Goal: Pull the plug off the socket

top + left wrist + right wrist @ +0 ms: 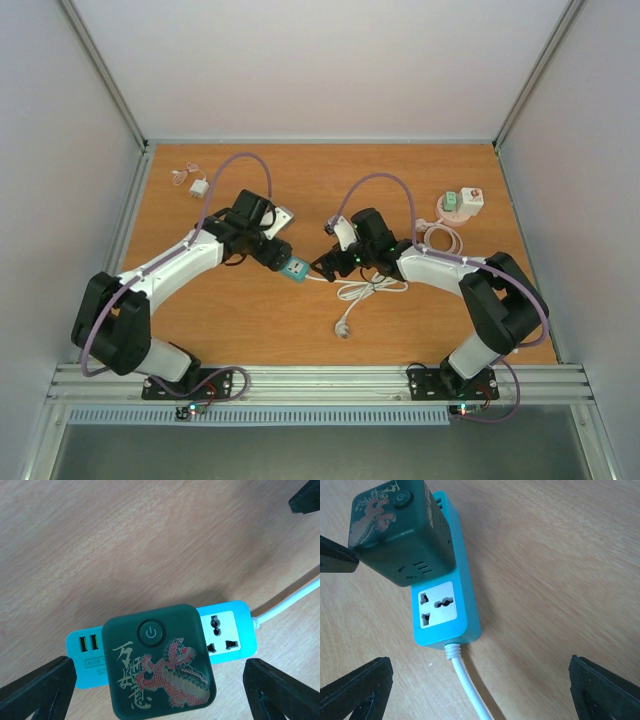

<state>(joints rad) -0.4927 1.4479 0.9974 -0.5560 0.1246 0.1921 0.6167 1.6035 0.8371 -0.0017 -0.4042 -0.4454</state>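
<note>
A blue power strip (227, 630) lies on the wooden table, with a dark green cube plug (160, 662) bearing a red-gold dragon seated in it. My left gripper (160, 682) is open, its fingers standing on either side of the plug without touching it. My right gripper (479, 680) is open over the strip's (455, 590) cord end, its fingers wide of the white cord (470, 685). The plug (400, 530) shows at the top left of the right wrist view. In the top view both grippers (283, 260) (325, 268) meet at the strip (297, 268).
The strip's bundled white cord (368, 289) ends in a plug (343, 328) toward the near edge. A white charger (198, 186) lies at the back left. Green (451, 202) and white (471, 199) adapters with a coiled cable (443, 238) sit at the back right. Walls enclose the table.
</note>
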